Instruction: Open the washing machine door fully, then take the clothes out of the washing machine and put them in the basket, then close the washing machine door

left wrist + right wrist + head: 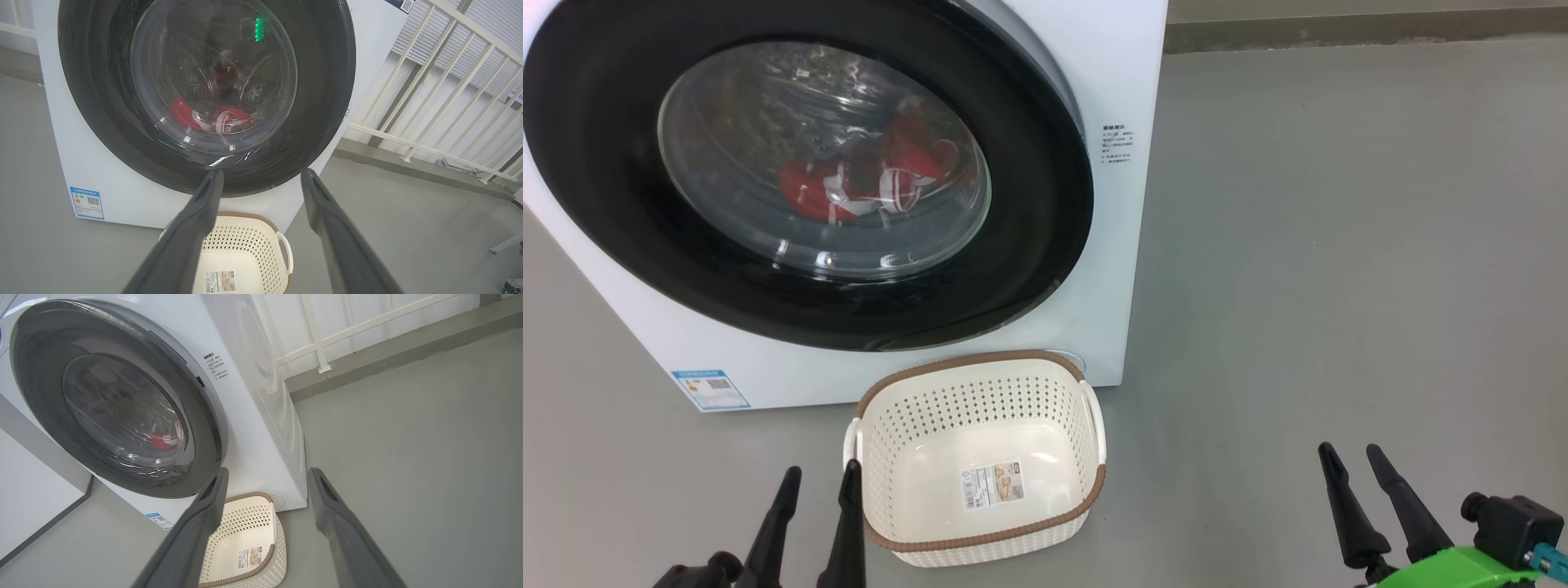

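Clothes [866, 184], bright red with white stripes, lie in the drum [188, 87] behind the closed washing machine door [1029, 245] (glossy black rim, bulging glass). On the near side of the washing machine [1111, 82] stands the cream basket [980, 400], a paper label [994, 484] on its bottom. The left gripper [822, 467] is just left of it and the right gripper [1349, 447] well to the right, both spread wide, holding nothing.

We see two long black left fingers [772, 531], thin and pointy like cones, with a round black knob [721, 563] at the bottom. The right fingers [1347, 506] look the same. Next to them we see a bright green part [1462, 569], a black box [1515, 527] and a small blue plug [1550, 562]. Up close, the fingers look dark grey and smooth.
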Controlling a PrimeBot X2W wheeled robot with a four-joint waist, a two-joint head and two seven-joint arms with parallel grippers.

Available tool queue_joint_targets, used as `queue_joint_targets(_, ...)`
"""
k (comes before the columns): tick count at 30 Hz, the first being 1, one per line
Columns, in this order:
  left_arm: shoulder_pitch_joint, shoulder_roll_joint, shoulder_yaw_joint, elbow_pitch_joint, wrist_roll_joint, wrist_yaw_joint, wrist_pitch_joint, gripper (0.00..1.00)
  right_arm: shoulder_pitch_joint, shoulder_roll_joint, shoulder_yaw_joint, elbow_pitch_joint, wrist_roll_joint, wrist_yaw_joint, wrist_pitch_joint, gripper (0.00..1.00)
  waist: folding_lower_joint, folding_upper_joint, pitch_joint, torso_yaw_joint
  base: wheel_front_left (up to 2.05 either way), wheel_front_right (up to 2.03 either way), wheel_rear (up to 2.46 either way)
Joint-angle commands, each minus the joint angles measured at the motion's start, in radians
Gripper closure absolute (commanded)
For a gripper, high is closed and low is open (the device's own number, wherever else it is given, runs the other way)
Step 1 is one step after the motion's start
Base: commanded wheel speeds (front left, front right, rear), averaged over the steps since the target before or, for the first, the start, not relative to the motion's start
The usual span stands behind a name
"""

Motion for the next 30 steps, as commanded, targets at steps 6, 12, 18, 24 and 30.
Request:
queue_joint_targets(6, 0.004, 0.008, 0.022, -0.048, 0.086, 0.005, -0.031, 0.0, 0.0, -0.031, 0.017, -0.037, -0.069, -0.001, -0.032, 0.0, 0.0, 0.0, 0.001, -0.003, 0.0, 0.0, 0.0)
queue_joint_targets(12, 0.009, 0.009, 0.015, -0.049, 0.142, 0.008, -0.045, 0.0, 0.006, -0.037, 0.018, -0.042, -0.11, -0.001, -0.046, 0.0, 0.0, 0.0, 0.003, -0.004, 0.0, 0.0, 0.0)
queue_joint_targets(18, 0.014, 0.01, 0.01, -0.046, 0.198, 0.014, -0.066, 0.0, 0.017, -0.042, 0.014, -0.043, -0.164, -0.001, -0.067, 0.0, 0.0, 0.0, 0.006, -0.005, 0.0, 0.0, 0.0)
queue_joint_targets(24, 0.013, 0.01, 0.014, -0.031, 0.203, 0.012, -0.073, 0.0, 0.021, -0.041, -0.002, -0.037, -0.18, -0.001, -0.074, 0.0, 0.0, 0.0, 0.012, -0.006, 0.0, 0.0, 0.0)
queue_joint_targets(30, 0.005, 0.01, 0.022, -0.007, 0.179, 0.009, -0.073, 0.0, 0.025, -0.032, -0.041, -0.025, -0.18, -0.001, -0.074, 0.0, 0.0, 0.0, 0.018, -0.006, 0.0, 0.0, 0.0)
